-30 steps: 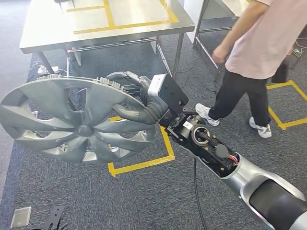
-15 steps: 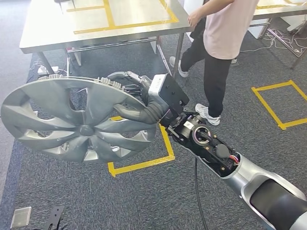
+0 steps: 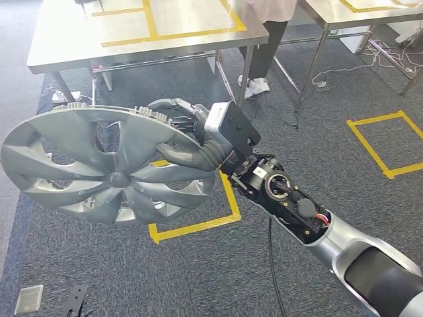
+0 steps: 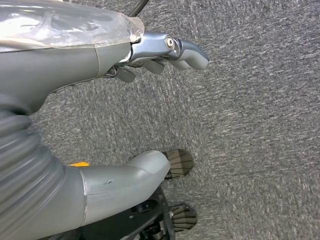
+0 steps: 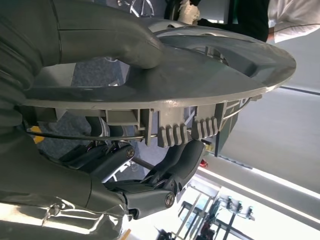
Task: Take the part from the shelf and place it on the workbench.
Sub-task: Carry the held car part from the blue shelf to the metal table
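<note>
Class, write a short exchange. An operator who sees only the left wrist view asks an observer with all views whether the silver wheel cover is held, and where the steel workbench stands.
Operator: My view looks down at grey carpet. Is the part held?
Observer: Yes. The right robot hand grips the silver spoked plastic wheel cover at its rim.
Operator: Where is the workbench?
Observer: The steel workbench with yellow tape lines stands ahead, beyond the wheel cover.
</note>
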Controlling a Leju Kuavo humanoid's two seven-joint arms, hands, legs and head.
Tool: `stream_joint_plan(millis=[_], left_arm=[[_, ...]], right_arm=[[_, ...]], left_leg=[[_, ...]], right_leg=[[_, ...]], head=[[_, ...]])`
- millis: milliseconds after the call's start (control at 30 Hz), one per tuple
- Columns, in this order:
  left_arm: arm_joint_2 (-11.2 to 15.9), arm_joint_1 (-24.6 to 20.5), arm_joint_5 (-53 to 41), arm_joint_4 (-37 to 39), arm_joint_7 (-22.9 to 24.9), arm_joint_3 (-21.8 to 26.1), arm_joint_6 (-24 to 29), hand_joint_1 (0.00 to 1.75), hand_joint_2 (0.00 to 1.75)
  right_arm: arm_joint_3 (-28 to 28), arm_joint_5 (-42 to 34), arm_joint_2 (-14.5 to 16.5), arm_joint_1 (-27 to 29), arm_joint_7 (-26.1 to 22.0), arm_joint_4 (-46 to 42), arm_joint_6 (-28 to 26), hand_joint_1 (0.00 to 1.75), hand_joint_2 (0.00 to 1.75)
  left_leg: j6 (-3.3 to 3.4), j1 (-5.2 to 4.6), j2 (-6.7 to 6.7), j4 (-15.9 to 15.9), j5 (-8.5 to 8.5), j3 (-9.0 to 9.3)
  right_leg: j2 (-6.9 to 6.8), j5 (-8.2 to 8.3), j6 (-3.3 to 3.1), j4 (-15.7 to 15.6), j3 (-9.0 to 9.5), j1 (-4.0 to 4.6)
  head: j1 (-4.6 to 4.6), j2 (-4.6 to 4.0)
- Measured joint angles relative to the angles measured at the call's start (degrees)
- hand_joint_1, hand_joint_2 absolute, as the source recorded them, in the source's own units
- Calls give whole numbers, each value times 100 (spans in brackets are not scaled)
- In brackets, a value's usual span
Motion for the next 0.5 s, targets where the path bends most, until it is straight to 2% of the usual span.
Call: stream_joint_plan(millis=[500], left_arm=[[0, -1, -30, 0, 0, 0, -9, 0, 175]], right_arm=[[-1, 0, -20, 1, 1, -14, 9, 175, 175]], left_leg=[[0, 1, 0, 0, 0, 0]], right_leg=[[0, 0, 0, 0, -2, 0]], head=[[0, 0]])
